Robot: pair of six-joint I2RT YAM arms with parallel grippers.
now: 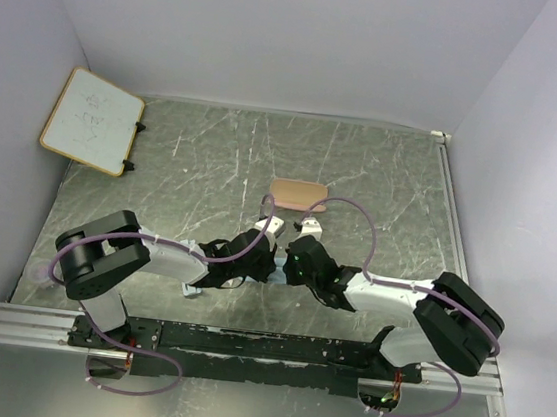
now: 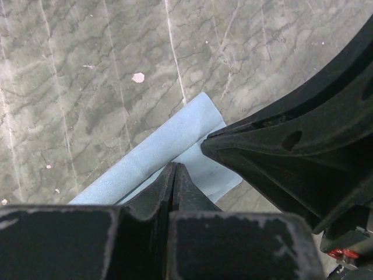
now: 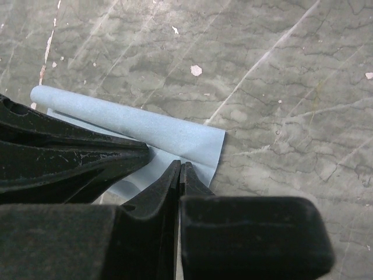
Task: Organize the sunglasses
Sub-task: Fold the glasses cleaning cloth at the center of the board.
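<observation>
A light blue-grey cloth lies on the marbled table between the two arms, one edge curled over into a long roll. My left gripper is shut, its tips pinching the cloth's lower layer beside the roll. My right gripper is shut on the same cloth near its corner. In the top view both grippers meet nose to nose, left and right, hiding most of the cloth. The sunglasses are partly hidden under my left arm. The tan-pink case sits just beyond the grippers.
A small whiteboard leans at the back left corner. White walls close in the table on three sides. The metal rail carrying the arm bases runs along the near edge.
</observation>
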